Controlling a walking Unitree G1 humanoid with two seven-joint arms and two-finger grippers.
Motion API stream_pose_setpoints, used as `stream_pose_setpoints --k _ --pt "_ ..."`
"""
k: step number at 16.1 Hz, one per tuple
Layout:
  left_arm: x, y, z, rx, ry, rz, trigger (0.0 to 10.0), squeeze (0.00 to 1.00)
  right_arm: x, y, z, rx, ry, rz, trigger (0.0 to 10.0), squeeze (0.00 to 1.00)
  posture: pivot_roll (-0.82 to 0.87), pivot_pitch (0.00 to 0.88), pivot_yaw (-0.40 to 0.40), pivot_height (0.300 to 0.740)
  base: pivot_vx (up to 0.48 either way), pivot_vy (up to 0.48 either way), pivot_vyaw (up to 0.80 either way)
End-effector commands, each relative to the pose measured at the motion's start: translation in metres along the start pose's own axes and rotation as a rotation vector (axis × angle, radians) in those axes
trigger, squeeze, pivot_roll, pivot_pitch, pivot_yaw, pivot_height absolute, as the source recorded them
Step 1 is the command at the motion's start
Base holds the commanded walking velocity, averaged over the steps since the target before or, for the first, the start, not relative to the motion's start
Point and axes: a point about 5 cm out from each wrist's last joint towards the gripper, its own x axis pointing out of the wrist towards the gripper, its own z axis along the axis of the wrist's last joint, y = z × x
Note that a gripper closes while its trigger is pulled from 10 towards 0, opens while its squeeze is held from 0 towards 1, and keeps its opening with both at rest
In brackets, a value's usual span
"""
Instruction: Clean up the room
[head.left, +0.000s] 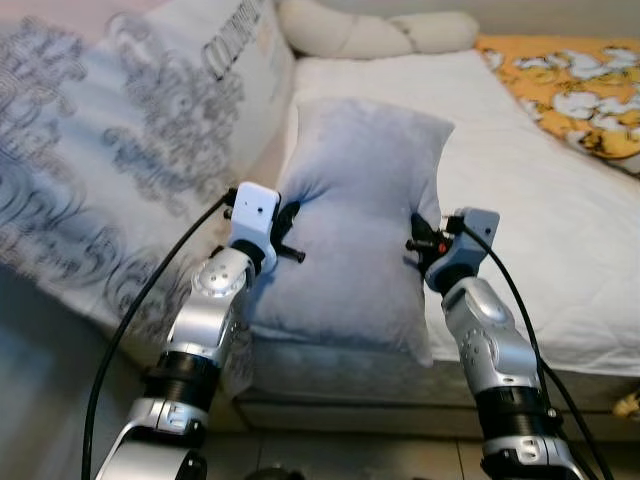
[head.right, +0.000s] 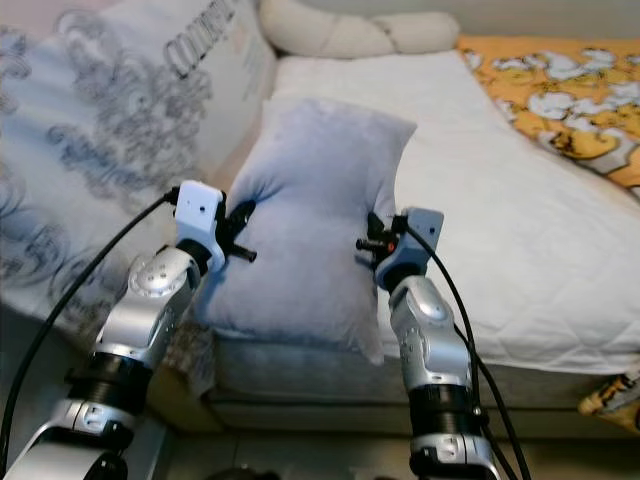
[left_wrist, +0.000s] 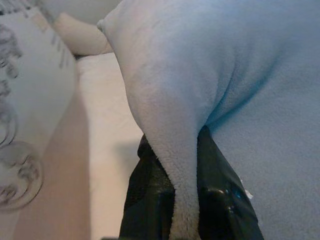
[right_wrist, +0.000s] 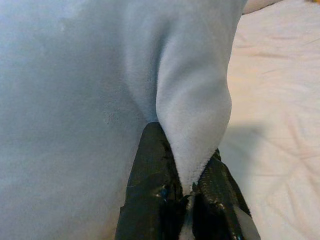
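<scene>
Holding the pillow (head.left: 355, 225) by both side edges, you have the left gripper (head.left: 290, 232) and right gripper (head.left: 418, 243) each clamped tight on a pinch of its fabric. It sits at the centre of the frame, over the bed's (head.left: 540, 230) near edge. I judge the tidying mid-way: pillow gripped, not yet laid in place. Its underside is hidden, so contact with the mattress is unclear; the quilt (head.left: 570, 80) is cut off upper right.

Two silver segmented arms, black joint collars, white wrist housings; black cable along each. Black fingers (left_wrist: 150, 200), apparently textured.
</scene>
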Motion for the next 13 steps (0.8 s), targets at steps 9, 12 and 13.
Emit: stream_pose_setpoints --k 9,12,13 --pt "-0.004 0.027 0.011 0.019 -0.03 0.085 10.0 0.0 0.003 -0.001 0.002 -0.029 0.019 0.016 10.0 0.0 -0.01 0.0 0.071 0.74 0.318 0.0 0.18" --pt "-0.004 0.028 0.011 0.023 -0.03 0.082 10.0 0.0 0.002 -0.001 0.001 -0.022 0.018 0.014 10.0 0.0 -0.02 0.0 0.079 0.74 0.334 0.0 0.0" --pt "-0.003 0.028 0.011 0.025 -0.03 0.079 10.0 0.0 0.002 -0.002 0.001 -0.021 0.018 0.014 10.0 0.0 -0.02 0.0 0.082 0.74 0.33 0.0 0.0"
